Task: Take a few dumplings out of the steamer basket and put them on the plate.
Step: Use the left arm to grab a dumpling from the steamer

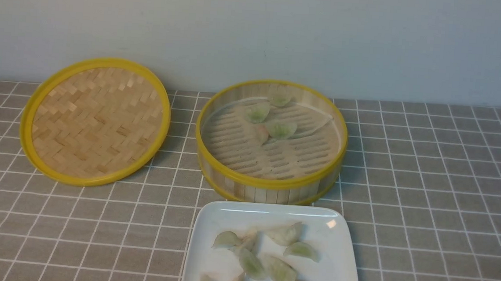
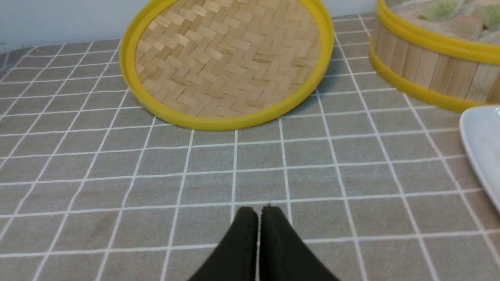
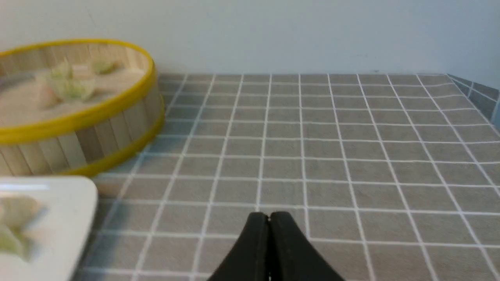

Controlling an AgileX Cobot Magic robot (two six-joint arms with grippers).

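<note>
Dumplings point(image 1: 281, 129): a few in steamer basket point(image 1: 269, 183), several on plate point(image 1: 338, 274)
Plate: on counter point(image 1: 427, 192), just robot-side of the basket
Left claw point(image 2: 259, 212): pressed together, empty
Right claw point(image 3: 269, 216): pressed together, empty
Woven lid point(image 1: 95, 121): left of basket

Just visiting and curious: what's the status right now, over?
Status: left tool shut, empty; right tool the same. Several dumplings on plate, a few more in basket. Woven lid aside, nothing blocking.
</note>
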